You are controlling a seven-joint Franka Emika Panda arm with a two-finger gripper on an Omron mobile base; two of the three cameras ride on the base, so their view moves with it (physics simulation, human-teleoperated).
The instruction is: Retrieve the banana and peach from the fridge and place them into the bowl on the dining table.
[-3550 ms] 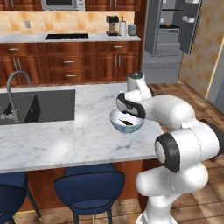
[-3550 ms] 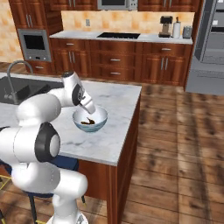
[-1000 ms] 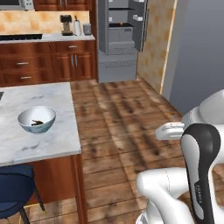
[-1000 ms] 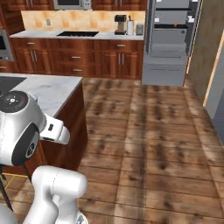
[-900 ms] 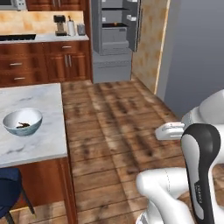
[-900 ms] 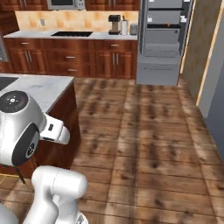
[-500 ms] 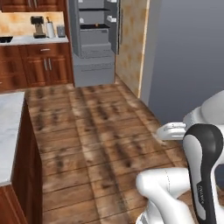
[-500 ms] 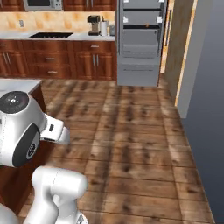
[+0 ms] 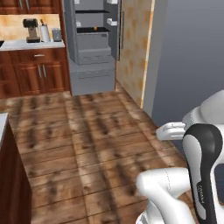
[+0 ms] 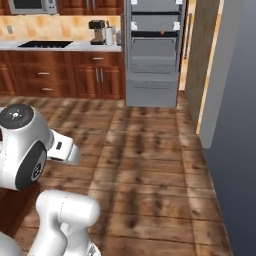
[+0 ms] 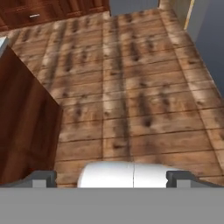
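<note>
The grey fridge (image 9: 91,48) stands open at the far end of the wooden floor, also seen in the right base view as the fridge (image 10: 152,55). A small orange peach (image 9: 95,29) rests on one of its dark shelves; the peach (image 10: 162,33) is a tiny dot in the right base view. My gripper (image 11: 111,178) is open with nothing between its fingertips (image 11: 41,177) and looks down at the floor. A corner of the dining table (image 11: 24,127) shows its brown base beside my hand. The banana and the bowl are out of view.
A wall counter with a coffee machine (image 9: 30,24) and brown cabinets (image 10: 75,75) runs left of the fridge. A grey wall (image 9: 188,65) and a wooden panel (image 10: 200,60) close off the right side. Wooden floor (image 9: 87,144) stretches between me and the fridge.
The base has swung toward the fridge, so the whole picture shifted: the island and the bowl with the dark fruit slid out to the left. The gripper stays open.
</note>
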